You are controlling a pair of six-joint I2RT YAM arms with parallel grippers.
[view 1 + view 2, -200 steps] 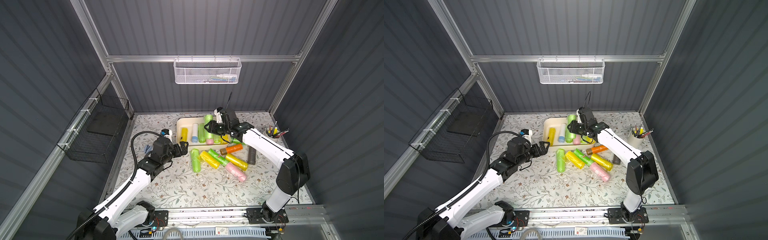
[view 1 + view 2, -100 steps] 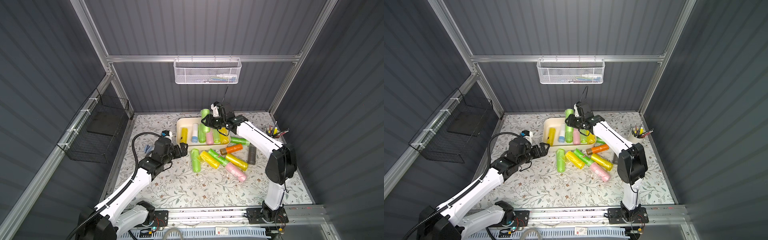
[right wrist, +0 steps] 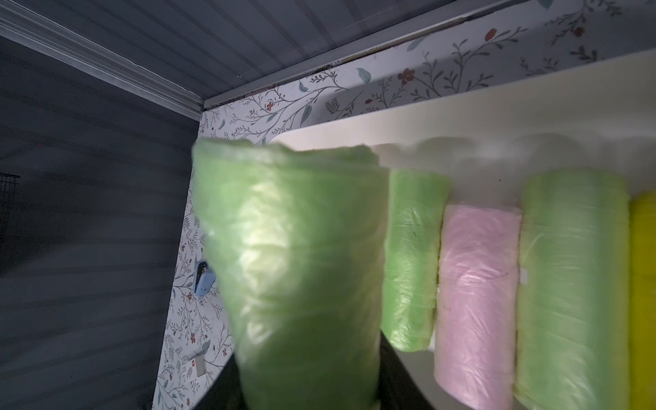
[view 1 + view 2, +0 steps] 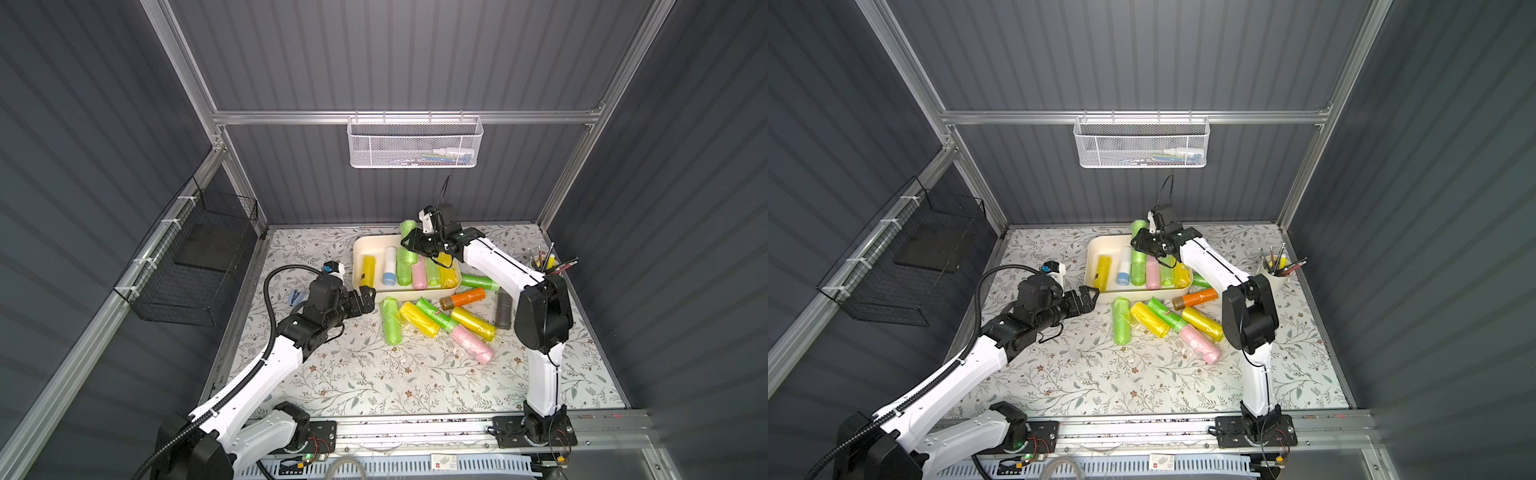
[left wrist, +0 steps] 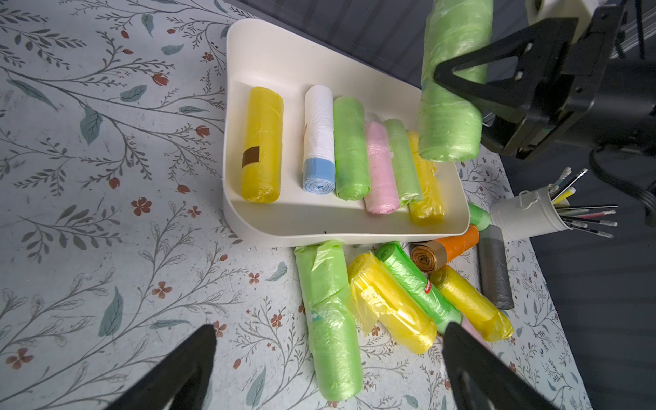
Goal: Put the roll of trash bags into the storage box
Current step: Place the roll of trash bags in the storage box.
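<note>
The right jaws were clamped across the light-green roll of trash bags [image 5: 451, 106] near its mid-length, holding it in the air above the storage box [image 4: 365, 246]. The box sat by the far edge of the surface [image 4: 374, 374], with six other rolls [image 5: 351, 149] lying in it. The held roll looked light, its thin film soft and slick. It would probably dent under pressure and could slide endwise, so a crosswise hold at the middle seemed soundest. The left jaws stood wide apart, empty, near the box's near left corner.

roll of trash bags [image 5: 448, 133]: light green | storage box [image 5: 269, 56]: cream | table [image 5: 106, 184]: floral print
</note>
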